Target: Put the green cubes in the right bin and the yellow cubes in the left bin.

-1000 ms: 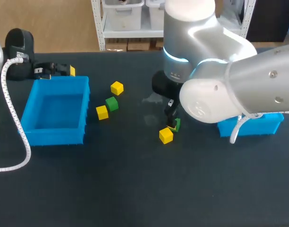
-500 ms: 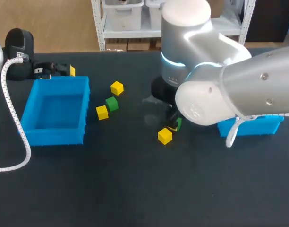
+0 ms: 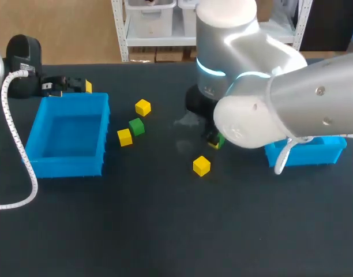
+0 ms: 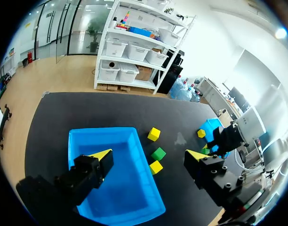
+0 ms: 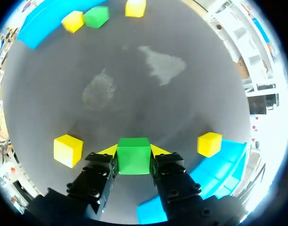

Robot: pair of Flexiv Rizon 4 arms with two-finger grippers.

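My right gripper (image 5: 133,151) is shut on a green cube (image 5: 133,155), low at the table; in the head view that green cube (image 3: 216,140) peeks out under the right arm. One yellow cube (image 3: 202,165) lies on the table close beside it. A second green cube (image 3: 136,126) sits between two yellow cubes (image 3: 143,107) (image 3: 124,137) near the left bin (image 3: 67,167). The right bin (image 3: 309,154) is mostly hidden by the arm. Another yellow cube (image 5: 209,144) shows by its edge. My left gripper (image 4: 148,155) stands open above the left bin's (image 4: 87,136) far side.
A white ribbed cable (image 3: 15,144) runs along the left arm down the table's left side. Bare dark tabletop (image 3: 165,231) stretches across the front, between the bins.
My right gripper has shut on the green cube near the yellow cube. The left arm has not moved.
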